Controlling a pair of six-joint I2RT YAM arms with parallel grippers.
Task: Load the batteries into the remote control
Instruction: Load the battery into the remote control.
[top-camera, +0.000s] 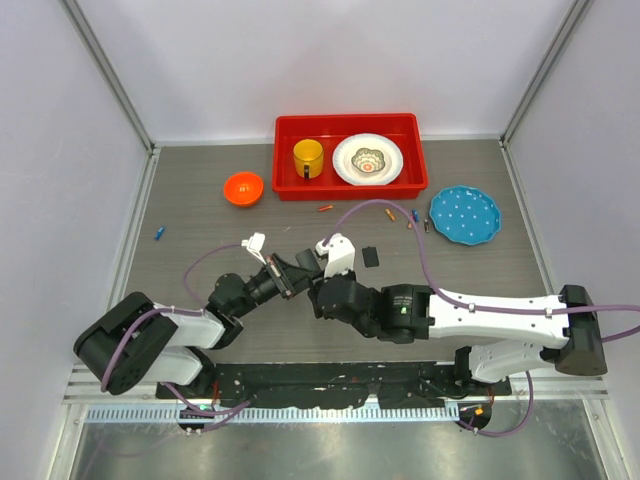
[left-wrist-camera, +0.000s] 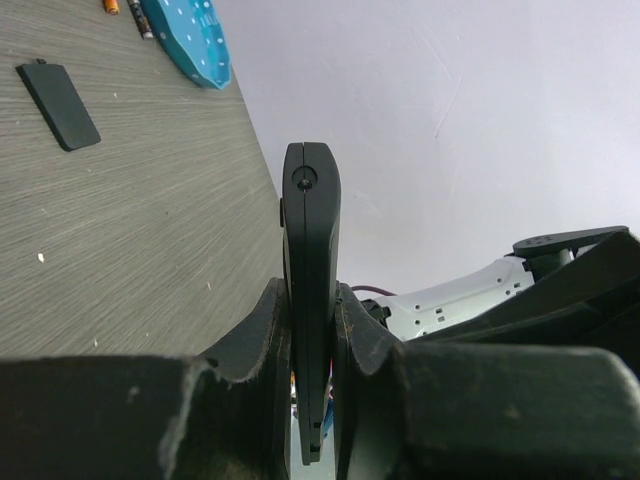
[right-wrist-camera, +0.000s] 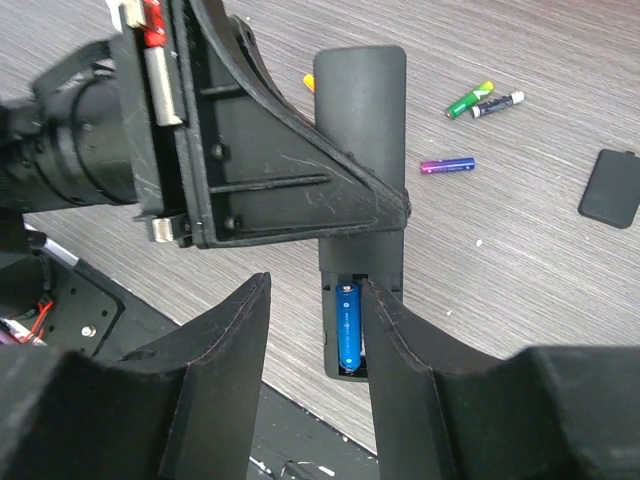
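My left gripper (left-wrist-camera: 312, 290) is shut on the remote control (left-wrist-camera: 310, 230), a slim black bar held on edge above the table. In the right wrist view the remote control (right-wrist-camera: 360, 90) shows its open compartment with a blue battery (right-wrist-camera: 347, 328) lying in it. My right gripper (right-wrist-camera: 315, 283) is open around that end. Its right finger stands against the battery and its left finger is well clear. Loose batteries lie on the table beyond: a purple one (right-wrist-camera: 447, 165), a green one (right-wrist-camera: 468, 100) and a black-and-white one (right-wrist-camera: 498, 100). Both grippers meet near the table's middle (top-camera: 300, 268).
The black battery cover (top-camera: 371, 257) lies just right of the grippers. At the back are a red bin (top-camera: 285, 150) with a yellow cup (top-camera: 308, 157) and a white plate (top-camera: 368, 158), an orange bowl (top-camera: 243, 188) and a teal plate (top-camera: 465, 214). A blue battery (top-camera: 159, 234) lies far left.
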